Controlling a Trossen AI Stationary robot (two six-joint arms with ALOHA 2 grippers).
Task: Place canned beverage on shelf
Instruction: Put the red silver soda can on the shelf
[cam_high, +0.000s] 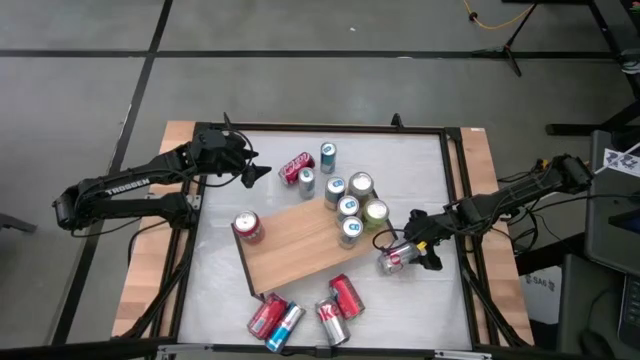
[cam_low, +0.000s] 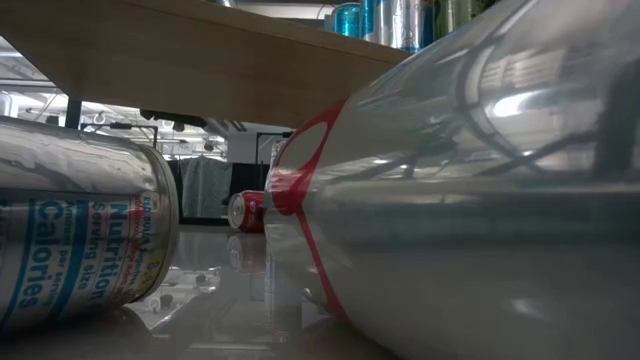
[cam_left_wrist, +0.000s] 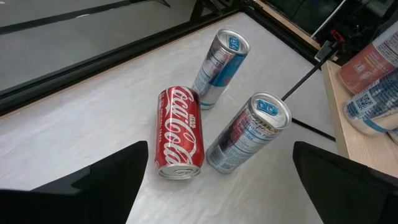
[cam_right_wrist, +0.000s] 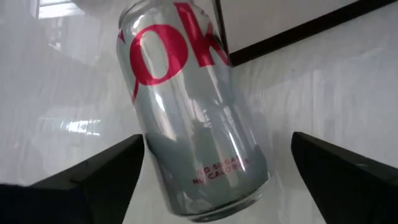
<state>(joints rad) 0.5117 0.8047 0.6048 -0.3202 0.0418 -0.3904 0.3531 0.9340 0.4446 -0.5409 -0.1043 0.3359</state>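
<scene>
The shelf (cam_high: 298, 245) stands slantwise in the middle of the white worktop (cam_high: 420, 160), with five upright cans (cam_high: 352, 208) clustered on its far right corner. The right pincer (cam_high: 412, 253) is low over the worktop just right of the shelf, its fingers (cam_right_wrist: 93, 177) spread apart on either side of a silver can with red lettering (cam_high: 393, 259) that lies on its side; the right wrist view shows that can (cam_right_wrist: 193, 106) between the fingers with a gap at each side, so it is not clamped. The left pincer (cam_high: 258, 172) hovers near the far left of the worktop, fingers (cam_left_wrist: 93, 183) wide apart and holding nothing, above a red cola can (cam_left_wrist: 179, 134) on its side and two slim silver-and-blue cans (cam_left_wrist: 249, 132). Another red can (cam_high: 247, 227) stands at the shelf's left corner, and four more cans (cam_high: 305, 312) lie near the front edge.
</scene>
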